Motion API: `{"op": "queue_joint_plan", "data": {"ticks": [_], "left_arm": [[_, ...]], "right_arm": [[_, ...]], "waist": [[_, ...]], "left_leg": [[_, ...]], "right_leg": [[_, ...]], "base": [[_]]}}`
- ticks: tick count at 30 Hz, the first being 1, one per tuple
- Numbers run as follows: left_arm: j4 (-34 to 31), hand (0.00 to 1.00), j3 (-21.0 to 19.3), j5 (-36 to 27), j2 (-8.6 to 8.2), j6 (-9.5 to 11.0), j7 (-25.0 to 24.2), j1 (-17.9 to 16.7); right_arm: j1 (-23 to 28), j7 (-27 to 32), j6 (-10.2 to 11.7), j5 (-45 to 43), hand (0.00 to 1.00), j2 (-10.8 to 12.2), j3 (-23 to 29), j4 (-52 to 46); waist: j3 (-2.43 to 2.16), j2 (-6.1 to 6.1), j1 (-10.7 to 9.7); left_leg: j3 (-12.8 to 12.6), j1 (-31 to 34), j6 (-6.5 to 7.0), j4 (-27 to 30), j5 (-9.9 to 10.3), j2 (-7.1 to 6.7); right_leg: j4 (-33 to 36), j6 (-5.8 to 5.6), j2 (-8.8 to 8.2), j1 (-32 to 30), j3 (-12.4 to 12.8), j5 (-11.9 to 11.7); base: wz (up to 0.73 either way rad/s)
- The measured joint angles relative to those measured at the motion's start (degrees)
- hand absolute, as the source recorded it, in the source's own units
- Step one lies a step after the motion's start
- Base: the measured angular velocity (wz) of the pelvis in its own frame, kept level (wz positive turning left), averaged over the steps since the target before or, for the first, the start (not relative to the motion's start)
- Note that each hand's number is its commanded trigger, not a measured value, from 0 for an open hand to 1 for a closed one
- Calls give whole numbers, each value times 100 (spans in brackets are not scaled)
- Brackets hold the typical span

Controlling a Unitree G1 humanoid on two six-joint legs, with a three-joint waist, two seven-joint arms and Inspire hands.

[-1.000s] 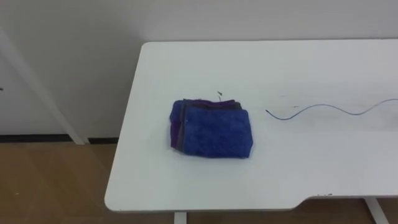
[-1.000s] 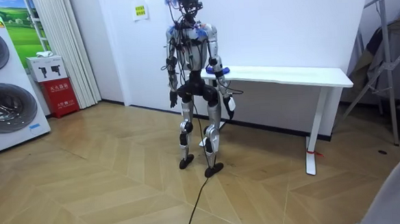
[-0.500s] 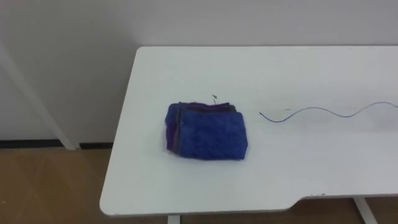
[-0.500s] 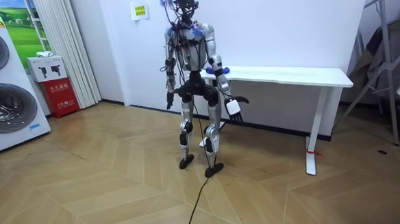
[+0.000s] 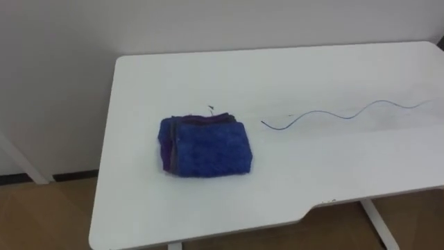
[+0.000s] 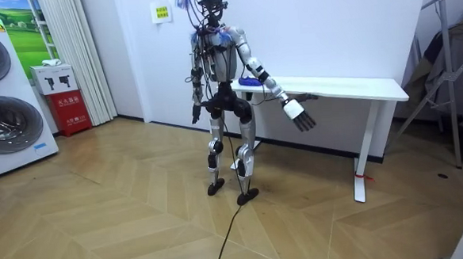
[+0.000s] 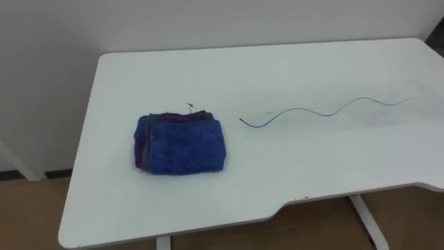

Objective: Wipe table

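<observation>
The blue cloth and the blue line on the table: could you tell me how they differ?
The cloth is a thick folded bundle; the line is thin, wavy and flat. The cloth lies nearer the table's left end, the line to its right. Both are blue.

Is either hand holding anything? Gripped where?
Nothing visibly held. The blue cloth lies folded on the table, untouched; right hand is open in the air, left hand hangs at its side.

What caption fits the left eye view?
Folded blue cloth lies on white table near a wavy blue line.
</observation>
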State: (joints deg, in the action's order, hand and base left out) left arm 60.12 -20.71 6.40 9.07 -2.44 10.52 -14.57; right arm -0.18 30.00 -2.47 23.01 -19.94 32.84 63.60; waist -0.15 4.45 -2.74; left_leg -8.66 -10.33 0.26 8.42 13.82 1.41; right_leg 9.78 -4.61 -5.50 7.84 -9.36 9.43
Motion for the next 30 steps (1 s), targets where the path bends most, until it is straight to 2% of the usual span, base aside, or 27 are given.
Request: {"op": "queue_joint_plan", "data": {"ticks": [4,7,8,10,12,16,19,20,23,25,29,30], "left_arm": [[-26,0,100,18,53,-16,-1,22],[-104,0,254,-1,61,-17,-56,-16],[-192,0,330,2,62,-17,-127,-43],[-201,0,416,6,72,-17,-169,-47],[-194,0,465,-2,73,-17,-243,-42],[-297,0,628,6,89,-17,-259,-66],[-322,0,689,0,80,-17,-258,-27],[-322,0,794,-23,82,-17,-254,-22],[-323,0,1040,-50,81,-12,-249,3],[-342,0,1131,-43,80,-12,-256,59],[-466,0,1186,-74,84,-7,-260,43],[-473,0,1242,-81,95,-1,-261,70]], "right_arm": [[-277,559,32,-844,0,-33,-59,-888],[-415,763,79,-1332,0,-79,-155,-1309],[-432,862,80,-1667,0,-79,-254,-1660],[-436,965,101,-2068,0,-83,-451,-2246],[-429,998,122,-2795,0,-80,-745,-3147],[-434,1033,219,-4115,0,-82,-1079,-4501],[-436,1063,308,-4742,0,-82,-1278,-4768],[-432,1058,312,-4947,0,-79,-1453,-4859],[-431,990,326,-5449,0,-76,-1881,-5307],[-432,979,442,-5791,0,-76,-2096,-5594],[-432,848,450,-6088,0,-75,-2442,-5939],[-432,789,445,-6119,0,-75,-2591,-6053]], "waist": [[9,59,41],[4,63,72],[-16,35,111],[-14,13,166],[10,-14,169],[21,-33,264],[27,9,383],[47,19,444],[71,37,537],[72,40,611],[69,38,670],[62,37,745]], "left_leg": [[-1,93,-1,15,-2,3],[-8,115,-1,18,-1,2],[-9,160,-1,24,-1,2],[-11,195,0,48,-3,0],[-9,198,-1,49,-4,1],[46,220,-2,45,-4,4],[86,206,-2,40,-5,4],[86,166,-2,40,-5,4],[86,175,-2,39,-4,3],[105,203,-2,41,-4,7],[130,220,-2,41,-5,6],[130,215,-2,40,-5,6]], "right_leg": [[4,0,1,-95,0,0],[2,0,-1,-122,-4,0],[7,0,-3,-176,-2,0],[9,0,-5,-233,5,0],[-2,0,-3,-274,-4,0],[-3,0,-1,-266,-27,0],[-2,0,4,-238,-17,0],[-3,0,4,-200,-13,0],[-8,0,2,-209,-23,0],[-20,0,4,-219,-34,0],[-17,0,1,-222,-48,0],[-14,0,1,-224,-43,0]], "base": [[0],[-2],[-7],[-3],[0],[1],[1],[0],[0],[4],[3],[0]]}}
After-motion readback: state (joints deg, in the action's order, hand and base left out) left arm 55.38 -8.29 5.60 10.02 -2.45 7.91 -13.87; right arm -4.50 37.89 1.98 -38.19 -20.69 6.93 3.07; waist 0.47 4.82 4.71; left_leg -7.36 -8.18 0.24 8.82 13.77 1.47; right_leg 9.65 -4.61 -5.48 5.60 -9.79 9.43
